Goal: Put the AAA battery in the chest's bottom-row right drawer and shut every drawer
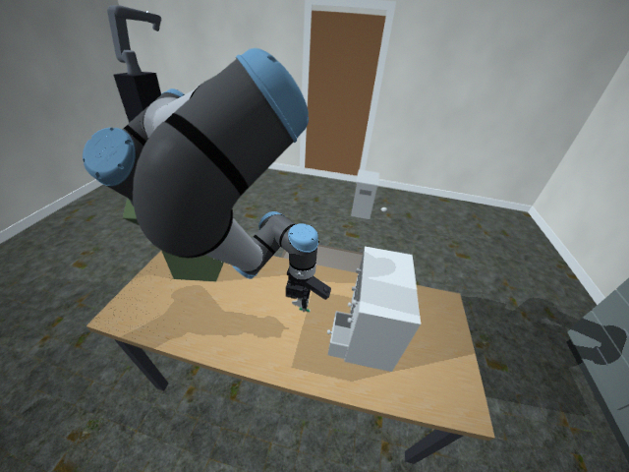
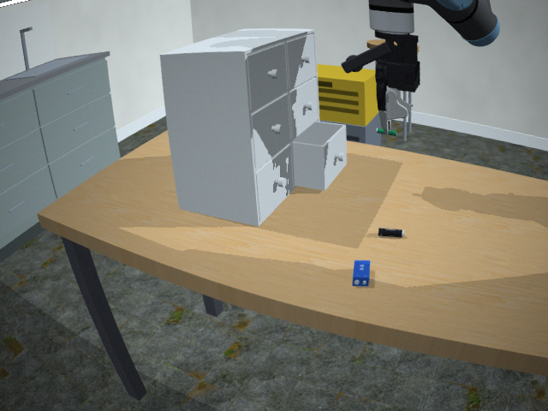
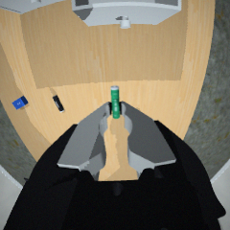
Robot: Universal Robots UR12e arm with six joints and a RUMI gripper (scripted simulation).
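My gripper is shut on a green battery, held across the fingertips, with one end pointing toward the chest. It hangs above the table, in front of the chest and a short way out from the open drawer. The white chest stands upright with three rows of two drawers. Its bottom right drawer is pulled well out; the other drawers look shut. The floor of the open drawer is not clearly visible.
A black battery and a blue block-shaped battery lie on the wooden table, off to the left side as one faces the drawers. Knobs stick out from the drawer fronts.
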